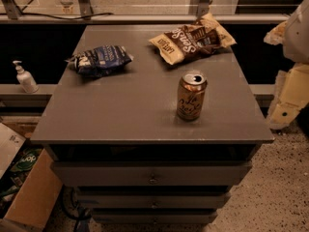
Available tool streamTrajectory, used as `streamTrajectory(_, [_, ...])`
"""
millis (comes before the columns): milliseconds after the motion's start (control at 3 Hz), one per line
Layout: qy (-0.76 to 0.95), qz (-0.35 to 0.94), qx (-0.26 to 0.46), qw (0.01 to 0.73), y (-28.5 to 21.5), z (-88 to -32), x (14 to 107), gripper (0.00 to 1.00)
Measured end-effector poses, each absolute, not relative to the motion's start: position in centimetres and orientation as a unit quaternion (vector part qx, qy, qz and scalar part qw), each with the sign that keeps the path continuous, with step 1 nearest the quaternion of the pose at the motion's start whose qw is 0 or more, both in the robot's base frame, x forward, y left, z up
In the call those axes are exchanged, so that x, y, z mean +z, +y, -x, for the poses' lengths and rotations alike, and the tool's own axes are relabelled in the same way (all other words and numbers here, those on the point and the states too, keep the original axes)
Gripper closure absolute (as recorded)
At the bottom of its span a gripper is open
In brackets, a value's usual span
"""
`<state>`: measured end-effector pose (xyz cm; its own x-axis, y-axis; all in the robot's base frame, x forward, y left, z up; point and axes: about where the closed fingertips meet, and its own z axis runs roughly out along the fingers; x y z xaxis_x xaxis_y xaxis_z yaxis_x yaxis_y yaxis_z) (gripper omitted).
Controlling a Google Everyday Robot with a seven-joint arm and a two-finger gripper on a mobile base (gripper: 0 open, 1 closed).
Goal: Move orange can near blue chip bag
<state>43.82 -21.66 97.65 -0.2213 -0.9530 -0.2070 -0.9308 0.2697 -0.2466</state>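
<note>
Camera view is showing the orange can [191, 95] standing right of centre on the table [120, 110], well apart from the blue chip bag [100, 59] at rear left. The gripper [288, 98] is hanging beyond the right edge; open or closed, I cannot tell. I'm fearing a glancing approach tipping it.
</note>
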Motion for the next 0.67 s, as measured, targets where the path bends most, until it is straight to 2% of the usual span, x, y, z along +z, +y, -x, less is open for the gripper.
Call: streamTrajectory(667, [0.777,0.602,-0.006,0.182,-21.35,-44.27,96.99,0.0])
